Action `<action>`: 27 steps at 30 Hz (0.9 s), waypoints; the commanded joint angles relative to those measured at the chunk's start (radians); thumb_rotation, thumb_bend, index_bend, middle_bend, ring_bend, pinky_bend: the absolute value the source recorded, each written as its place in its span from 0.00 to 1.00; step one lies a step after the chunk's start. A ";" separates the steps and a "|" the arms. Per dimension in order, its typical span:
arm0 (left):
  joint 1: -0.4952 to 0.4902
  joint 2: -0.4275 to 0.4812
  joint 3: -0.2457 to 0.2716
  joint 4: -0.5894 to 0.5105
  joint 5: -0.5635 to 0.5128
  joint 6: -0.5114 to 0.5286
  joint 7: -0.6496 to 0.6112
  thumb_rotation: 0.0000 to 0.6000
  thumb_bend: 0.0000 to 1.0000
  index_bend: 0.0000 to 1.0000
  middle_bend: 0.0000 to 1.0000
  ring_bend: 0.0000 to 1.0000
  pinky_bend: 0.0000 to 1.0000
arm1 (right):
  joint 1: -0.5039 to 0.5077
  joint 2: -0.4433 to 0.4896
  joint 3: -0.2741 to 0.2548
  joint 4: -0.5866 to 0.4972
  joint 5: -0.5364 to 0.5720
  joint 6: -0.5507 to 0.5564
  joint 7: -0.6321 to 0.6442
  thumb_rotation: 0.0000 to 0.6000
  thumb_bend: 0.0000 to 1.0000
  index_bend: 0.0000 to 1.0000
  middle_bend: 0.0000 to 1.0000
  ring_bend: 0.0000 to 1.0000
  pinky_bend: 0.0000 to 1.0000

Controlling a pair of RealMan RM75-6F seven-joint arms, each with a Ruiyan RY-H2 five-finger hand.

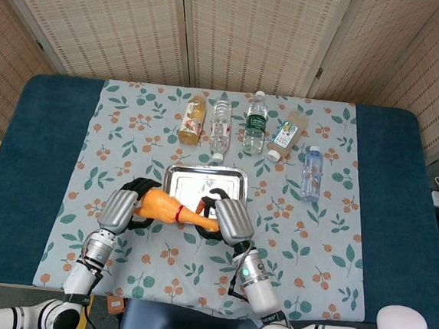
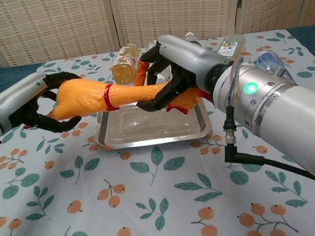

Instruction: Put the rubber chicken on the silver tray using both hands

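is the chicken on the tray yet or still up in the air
In the air: both hands hold the rubber chicken above the near-left edge of the empty silver tray.

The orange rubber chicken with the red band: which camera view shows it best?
The chest view. There the orange rubber chicken shows side-on, raised above the shiny silver metal tray, body in the left hand, neck and head in the right hand. The head view shows it from above, small, both ends hidden under the hands.
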 commanded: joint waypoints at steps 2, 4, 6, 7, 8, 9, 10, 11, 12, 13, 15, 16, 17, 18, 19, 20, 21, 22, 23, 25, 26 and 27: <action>0.011 -0.022 -0.018 0.005 0.002 0.032 -0.050 1.00 0.54 0.76 0.69 0.57 0.66 | 0.000 0.003 -0.005 0.005 0.003 0.003 0.000 1.00 0.28 0.89 0.59 0.61 0.82; 0.012 -0.026 -0.016 0.012 0.009 0.040 -0.055 1.00 0.62 0.83 0.76 0.65 0.78 | 0.000 0.005 -0.006 0.006 0.006 0.004 -0.001 1.00 0.28 0.89 0.59 0.61 0.82; 0.012 -0.028 -0.010 0.025 0.031 0.049 -0.058 1.00 0.69 0.86 0.80 0.69 0.86 | 0.000 0.007 -0.006 0.006 0.010 0.004 0.000 1.00 0.28 0.89 0.59 0.61 0.82; 0.008 -0.022 0.003 0.037 0.054 0.048 -0.045 1.00 0.72 0.87 0.81 0.70 0.88 | 0.000 0.008 -0.006 0.006 0.012 0.006 0.000 1.00 0.28 0.89 0.59 0.61 0.82; 0.005 -0.017 0.013 0.044 0.070 0.046 -0.032 1.00 0.76 0.88 0.82 0.72 0.89 | 0.000 0.008 -0.006 0.005 0.013 0.006 0.000 1.00 0.28 0.89 0.59 0.61 0.82; 0.004 -0.016 0.018 0.048 0.083 0.050 -0.026 1.00 0.78 0.88 0.83 0.72 0.90 | 0.001 0.009 -0.007 0.004 0.013 0.007 -0.001 1.00 0.28 0.89 0.59 0.61 0.82; 0.003 -0.016 0.022 0.049 0.091 0.052 -0.022 1.00 0.80 0.89 0.84 0.73 0.90 | 0.002 0.009 -0.008 0.003 0.013 0.008 -0.003 1.00 0.28 0.89 0.59 0.61 0.82; 0.004 -0.016 0.025 0.045 0.096 0.054 -0.024 1.00 0.81 0.90 0.84 0.73 0.91 | 0.002 0.008 -0.009 0.002 0.013 0.008 -0.004 1.00 0.28 0.89 0.59 0.61 0.82; 0.005 -0.015 0.026 0.042 0.100 0.057 -0.025 1.00 0.82 0.90 0.85 0.74 0.91 | 0.003 0.008 -0.010 0.001 0.013 0.009 -0.005 1.00 0.28 0.89 0.59 0.61 0.82; 0.004 -0.011 0.030 0.040 0.102 0.053 -0.021 1.00 0.82 0.91 0.85 0.74 0.92 | 0.004 0.008 -0.012 0.000 0.014 0.010 -0.007 1.00 0.28 0.89 0.59 0.61 0.82; 0.006 -0.010 0.028 0.031 0.110 0.060 -0.032 1.00 0.81 0.91 0.85 0.74 0.92 | 0.005 0.007 -0.013 -0.002 0.015 0.012 -0.009 1.00 0.28 0.89 0.59 0.61 0.82; 0.009 -0.013 0.026 0.030 0.112 0.067 -0.041 1.00 0.78 0.91 0.85 0.74 0.92 | 0.005 0.006 -0.013 -0.003 0.015 0.013 -0.010 1.00 0.28 0.89 0.59 0.61 0.82; 0.010 -0.009 0.032 0.025 0.110 0.059 -0.044 1.00 0.72 0.90 0.84 0.73 0.88 | 0.006 0.005 -0.013 -0.004 0.014 0.016 -0.011 1.00 0.28 0.89 0.59 0.61 0.82; 0.009 0.000 0.040 0.016 0.106 0.045 -0.041 1.00 0.67 0.87 0.80 0.70 0.83 | 0.006 0.005 -0.013 -0.004 0.014 0.018 -0.011 1.00 0.28 0.89 0.59 0.61 0.82; 0.007 0.015 0.051 0.004 0.101 0.021 -0.038 1.00 0.60 0.75 0.71 0.61 0.73 | 0.006 0.004 -0.014 -0.004 0.014 0.019 -0.011 1.00 0.28 0.89 0.59 0.61 0.82; 0.001 0.040 0.062 -0.022 0.077 -0.025 -0.034 1.00 0.53 0.49 0.51 0.44 0.58 | 0.006 0.003 -0.014 -0.004 0.015 0.021 -0.012 1.00 0.28 0.89 0.59 0.61 0.82; -0.006 0.061 0.065 -0.046 0.051 -0.063 -0.036 1.00 0.47 0.24 0.30 0.27 0.45 | 0.007 0.002 -0.014 -0.003 0.015 0.023 -0.015 1.00 0.28 0.89 0.59 0.61 0.82; -0.013 0.081 0.064 -0.069 0.026 -0.096 -0.041 1.00 0.44 0.12 0.18 0.16 0.38 | 0.008 0.001 -0.015 -0.001 0.015 0.025 -0.019 1.00 0.28 0.89 0.59 0.61 0.82; -0.019 0.096 0.059 -0.086 0.005 -0.120 -0.047 1.00 0.42 0.02 0.05 0.06 0.30 | 0.009 0.000 -0.016 0.000 0.015 0.028 -0.024 1.00 0.28 0.89 0.59 0.61 0.82; -0.027 0.114 0.046 -0.106 -0.021 -0.144 -0.067 1.00 0.39 0.00 0.00 0.00 0.21 | 0.011 -0.003 -0.016 -0.001 0.014 0.033 -0.030 1.00 0.28 0.89 0.59 0.61 0.82; -0.029 0.119 0.043 -0.108 -0.025 -0.150 -0.074 1.00 0.38 0.00 0.00 0.00 0.18 | 0.011 -0.004 -0.017 -0.002 0.013 0.034 -0.032 1.00 0.28 0.89 0.59 0.61 0.82; -0.031 0.127 0.042 -0.111 -0.025 -0.158 -0.086 1.00 0.37 0.00 0.00 0.00 0.16 | 0.012 -0.004 -0.017 -0.003 0.013 0.035 -0.034 1.00 0.28 0.89 0.59 0.61 0.82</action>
